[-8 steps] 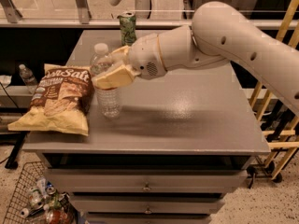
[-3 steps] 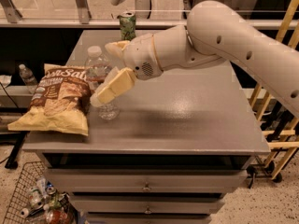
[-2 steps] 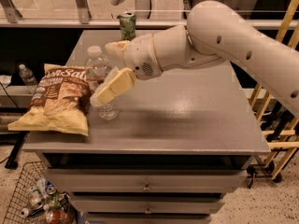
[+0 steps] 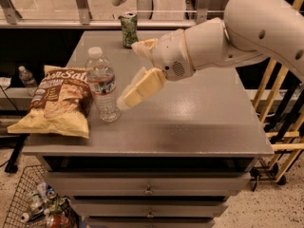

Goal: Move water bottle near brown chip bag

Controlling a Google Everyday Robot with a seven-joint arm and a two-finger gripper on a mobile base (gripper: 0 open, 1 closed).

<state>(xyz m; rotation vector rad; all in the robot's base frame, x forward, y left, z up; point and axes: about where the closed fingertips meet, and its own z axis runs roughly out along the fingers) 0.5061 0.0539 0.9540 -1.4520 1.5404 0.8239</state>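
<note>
The water bottle (image 4: 102, 85), clear with a white cap and a white-and-red label, stands upright on the grey table (image 4: 190, 122), left of centre. Its left side is right beside the brown chip bag (image 4: 61, 100), which lies flat at the table's left edge. My gripper (image 4: 129, 75) is just to the right of the bottle, open and empty. Its lower finger (image 4: 140, 87) points down-left towards the bottle's base, with a small gap to it. The upper finger (image 4: 144, 47) is behind it.
A green drink can (image 4: 128, 29) stands at the table's back edge. A small bottle (image 4: 26, 77) sits off the table at the left. A wire basket (image 4: 28, 203) of litter is on the floor at lower left. A wooden rack (image 4: 280, 113) stands at the right.
The gripper, closed in front of the bottle at first, has opened and drawn back a little to the right. The bottle stands free beside the chip bag.
</note>
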